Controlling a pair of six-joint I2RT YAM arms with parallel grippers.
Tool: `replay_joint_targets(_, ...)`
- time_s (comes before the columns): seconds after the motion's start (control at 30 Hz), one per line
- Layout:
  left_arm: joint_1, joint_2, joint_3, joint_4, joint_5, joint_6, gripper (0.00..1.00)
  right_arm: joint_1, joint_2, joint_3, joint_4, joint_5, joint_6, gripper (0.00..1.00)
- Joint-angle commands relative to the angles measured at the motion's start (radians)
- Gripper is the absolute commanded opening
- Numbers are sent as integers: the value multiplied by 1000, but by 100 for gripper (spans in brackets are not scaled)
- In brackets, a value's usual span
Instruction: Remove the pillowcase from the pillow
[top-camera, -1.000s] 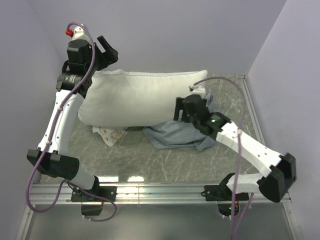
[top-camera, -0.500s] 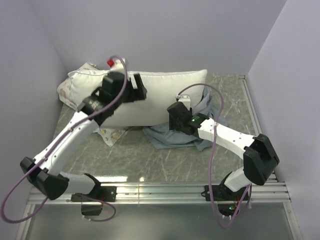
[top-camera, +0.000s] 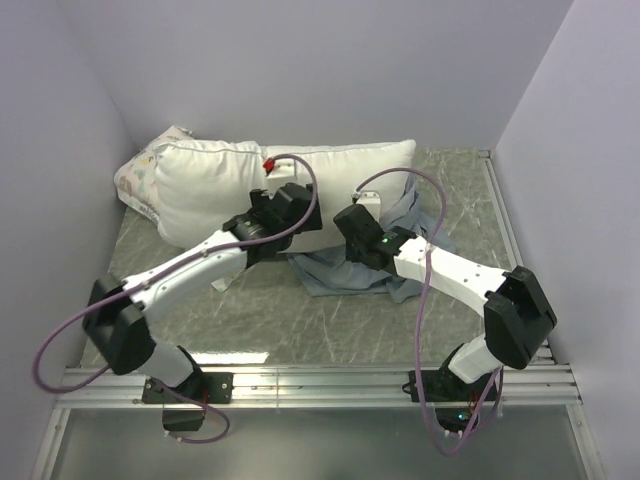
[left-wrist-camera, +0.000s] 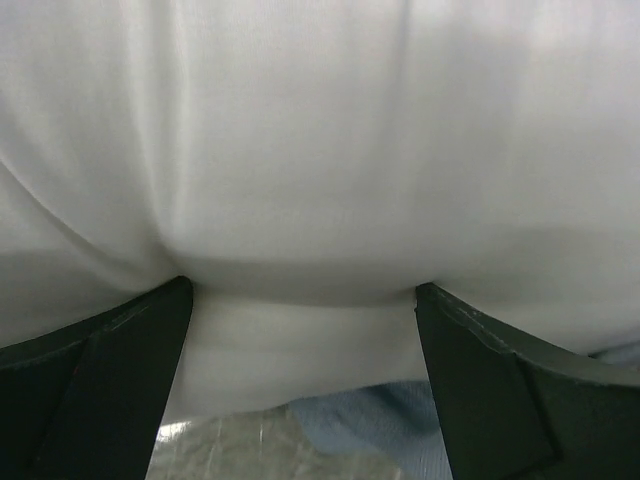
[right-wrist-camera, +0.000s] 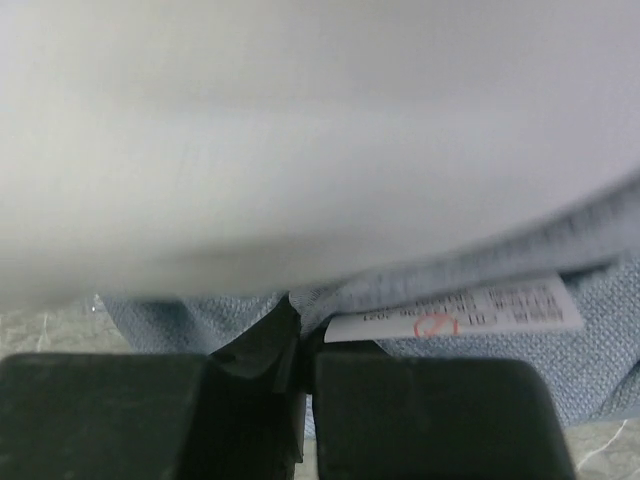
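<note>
The left gripper (top-camera: 300, 203) is now well above the table (top-camera: 300, 335), with its jaws spread wide and its fingers (left-wrist-camera: 130, 350) pushed against the near side of the pillow (top-camera: 220, 185), about in the middle of its length. In its wrist view the gripper (left-wrist-camera: 305, 290) has only bulging white cloth (left-wrist-camera: 320, 150) between the fingers, not gripped. One second ago this arm stood high at the far left corner, and half a second ago it was swinging down across the pillow. The right gripper (top-camera: 358, 215) has shifted a little to the left since then. It is pressed together (right-wrist-camera: 300, 330) and pinches a fold of the pillowcase (right-wrist-camera: 480, 270) just beside a white label (right-wrist-camera: 455, 310), close under the pillow (right-wrist-camera: 300, 120). The pillowcase (top-camera: 340, 275) lies crumpled, pale side out, under the pillow's right end and on the table in front of it. Almost the whole pillow is outside it. Whether a corner is still inside, I cannot tell. A floral pillow (top-camera: 135, 180), hidden a second ago, shows at the far left, touching the big pillow.
</note>
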Motion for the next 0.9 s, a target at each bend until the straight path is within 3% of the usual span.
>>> replay_joint_targets(0.0, -3, 145, 61, -12, -91, -25, 99, 1, 1, 10, 42, 5, 18, 0)
replay_joint_targets(0.03, 1, 173, 104, -29, -103, -23, 98, -1, 1, 16, 42, 3, 18, 0)
replay_joint_targets(0.13, 4, 262, 185, -74, -143, -2, 62, -1, -9, 14, 33, 6, 15, 0)
replay_joint_targets(0.17, 5, 286, 204, -79, -138, 10, 30, -1, -23, 13, 28, 12, 15, 0)
replay_joint_targets(0.23, 10, 305, 265, -118, -141, 29, 0, -1, -39, 8, 16, 29, 12, 0)
replay_joint_targets(0.4, 13, 280, 385, -168, -143, 99, 0, -11, -135, -7, -22, 54, 4, 0)
replay_joint_targets(0.57, 28, 262, 655, -250, -160, 182, 0, -50, -247, -18, -67, 71, -6, 0)
replay_joint_targets(0.7, 45, 303, 946, -333, -192, 257, 0, -125, -312, -62, -84, 59, -14, 0)
replay_joint_targets(0.87, 56, 296, 1043, -287, -221, 314, 0, -295, -368, -128, -66, 6, -33, 0)
